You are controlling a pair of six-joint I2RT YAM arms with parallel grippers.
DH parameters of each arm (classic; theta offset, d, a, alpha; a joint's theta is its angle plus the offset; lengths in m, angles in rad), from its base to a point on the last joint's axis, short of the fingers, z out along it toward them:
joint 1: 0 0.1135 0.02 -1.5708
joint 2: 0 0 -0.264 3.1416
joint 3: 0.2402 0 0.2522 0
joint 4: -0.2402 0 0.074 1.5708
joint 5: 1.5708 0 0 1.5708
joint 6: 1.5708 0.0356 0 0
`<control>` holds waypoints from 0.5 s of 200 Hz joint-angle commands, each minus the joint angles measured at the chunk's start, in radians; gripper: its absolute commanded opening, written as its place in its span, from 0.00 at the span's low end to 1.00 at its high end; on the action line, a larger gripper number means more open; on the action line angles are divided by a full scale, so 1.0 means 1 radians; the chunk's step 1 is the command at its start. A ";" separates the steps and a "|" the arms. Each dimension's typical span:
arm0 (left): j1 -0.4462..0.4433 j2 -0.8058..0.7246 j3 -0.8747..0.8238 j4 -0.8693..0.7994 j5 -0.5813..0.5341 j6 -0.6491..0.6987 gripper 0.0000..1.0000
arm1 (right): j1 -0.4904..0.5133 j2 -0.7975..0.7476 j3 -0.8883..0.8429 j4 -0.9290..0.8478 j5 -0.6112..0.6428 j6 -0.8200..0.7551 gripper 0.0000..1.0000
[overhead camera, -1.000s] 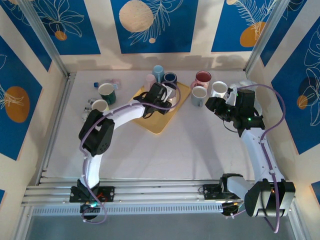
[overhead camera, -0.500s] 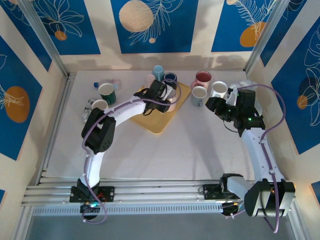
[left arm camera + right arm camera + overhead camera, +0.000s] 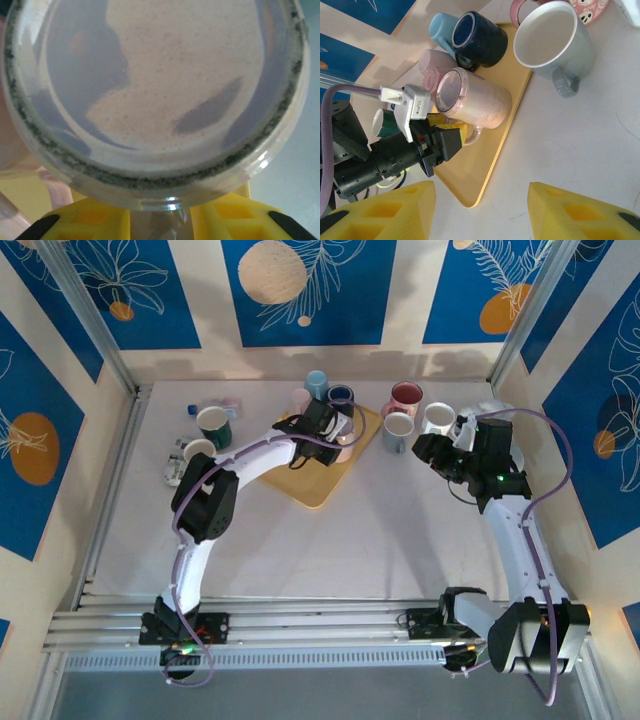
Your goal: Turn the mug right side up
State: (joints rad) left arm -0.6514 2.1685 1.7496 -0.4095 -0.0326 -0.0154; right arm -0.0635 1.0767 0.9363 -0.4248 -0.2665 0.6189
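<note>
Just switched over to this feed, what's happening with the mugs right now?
The left gripper is clamped on the handle of the pink mug, holding it upside down at the yellow tray. Its mouth faces down, so it isn't upright yet. The right gripper hangs open over the table nearby, holding nothing.

left gripper (image 3: 333,430) hardly moved, mug (image 3: 475,102) too

White tubular links with black joint housings form the left arm (image 3: 255,460) and right arm (image 3: 522,540); a lilac cable (image 3: 567,455) loops along each; the left claw (image 3: 449,129) is black, yellow-tipped; the right claw (image 3: 481,186) has yellow, waffle-moulded fingers (image 3: 580,212); a green light (image 3: 497,480) glows mid-right.
</note>
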 commanded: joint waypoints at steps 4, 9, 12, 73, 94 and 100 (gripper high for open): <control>0.010 0.008 0.042 -0.020 0.032 0.028 0.29 | -0.007 -0.014 0.020 -0.026 -0.019 -0.023 0.51; 0.011 0.007 0.044 -0.020 0.033 0.030 0.27 | -0.007 -0.015 0.018 -0.026 -0.020 -0.025 0.51; 0.012 0.005 0.046 -0.022 0.035 0.031 0.25 | -0.008 -0.014 0.018 -0.025 -0.021 -0.027 0.51; 0.013 -0.090 0.024 -0.024 0.105 0.018 0.03 | -0.008 -0.032 -0.004 -0.032 -0.089 -0.030 0.52; 0.012 -0.161 -0.031 0.002 0.117 0.002 0.00 | -0.006 -0.044 -0.008 -0.032 -0.113 -0.025 0.52; 0.014 -0.187 -0.053 0.015 0.121 -0.003 0.00 | -0.006 -0.047 -0.008 -0.029 -0.122 -0.023 0.52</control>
State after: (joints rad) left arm -0.6441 2.1384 1.7348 -0.4355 0.0269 -0.0010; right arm -0.0662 1.0630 0.9356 -0.4404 -0.3244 0.6037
